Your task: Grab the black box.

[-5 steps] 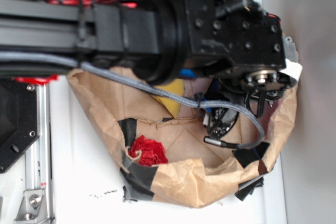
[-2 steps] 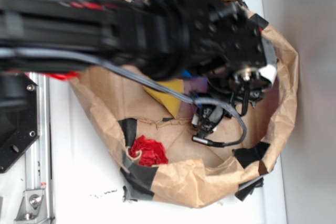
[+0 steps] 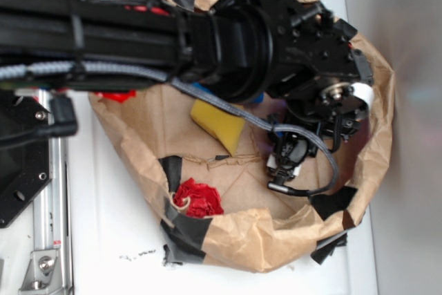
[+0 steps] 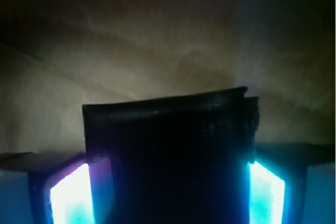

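The black box (image 4: 168, 150) fills the middle of the wrist view, a dark squarish block with a rough top edge, over blurred brown paper. My gripper (image 4: 168, 182) has its two glowing pads (image 4: 68, 192) against the box's left and right sides, shut on it. In the exterior view the gripper (image 3: 286, 160) hangs low inside the brown paper nest (image 3: 242, 240), right of centre, and the arm and wrist hide the box itself there.
A yellow sponge wedge (image 3: 219, 124) lies left of the gripper, and a red crumpled piece (image 3: 197, 198) sits near the front rim. Black tape patches (image 3: 186, 229) mark the paper. A grey cable (image 3: 324, 164) loops beside the gripper. A black metal plate (image 3: 21, 170) stands at far left.
The arm swung left, then back a little to the right, and sits lower in the nest. More of the yellow sponge wedge now shows.
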Robot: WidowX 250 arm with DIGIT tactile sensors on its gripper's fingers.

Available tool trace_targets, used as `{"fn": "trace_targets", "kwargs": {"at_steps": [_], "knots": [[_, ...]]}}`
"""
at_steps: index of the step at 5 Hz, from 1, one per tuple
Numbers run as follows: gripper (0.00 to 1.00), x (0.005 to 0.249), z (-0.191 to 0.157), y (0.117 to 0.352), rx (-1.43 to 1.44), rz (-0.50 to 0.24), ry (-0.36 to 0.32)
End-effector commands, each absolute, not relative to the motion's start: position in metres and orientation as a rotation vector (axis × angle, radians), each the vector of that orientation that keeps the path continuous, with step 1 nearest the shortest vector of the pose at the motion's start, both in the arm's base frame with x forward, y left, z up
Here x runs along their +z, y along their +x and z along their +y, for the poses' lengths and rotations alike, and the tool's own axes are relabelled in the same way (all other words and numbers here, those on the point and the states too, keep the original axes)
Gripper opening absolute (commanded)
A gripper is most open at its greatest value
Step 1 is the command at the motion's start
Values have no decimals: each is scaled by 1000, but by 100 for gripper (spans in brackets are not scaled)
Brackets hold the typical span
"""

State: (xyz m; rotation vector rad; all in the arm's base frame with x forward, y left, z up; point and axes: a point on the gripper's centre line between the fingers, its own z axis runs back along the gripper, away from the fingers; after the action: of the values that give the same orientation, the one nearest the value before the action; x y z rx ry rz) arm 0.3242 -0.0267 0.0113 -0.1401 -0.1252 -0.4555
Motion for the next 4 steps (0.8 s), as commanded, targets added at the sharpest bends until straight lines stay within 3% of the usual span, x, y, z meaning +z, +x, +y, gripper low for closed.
{"fn": "trace_targets", "kwargs": {"at_steps": [1,2,3,4], "knots": [[0,64,-22,316,-391,-171,-85],[0,114,-12,304,-283,-210,11],[0,164,-6,294,-215,-211,7],[0,205,-7,293,-194,-152,-40]]}}
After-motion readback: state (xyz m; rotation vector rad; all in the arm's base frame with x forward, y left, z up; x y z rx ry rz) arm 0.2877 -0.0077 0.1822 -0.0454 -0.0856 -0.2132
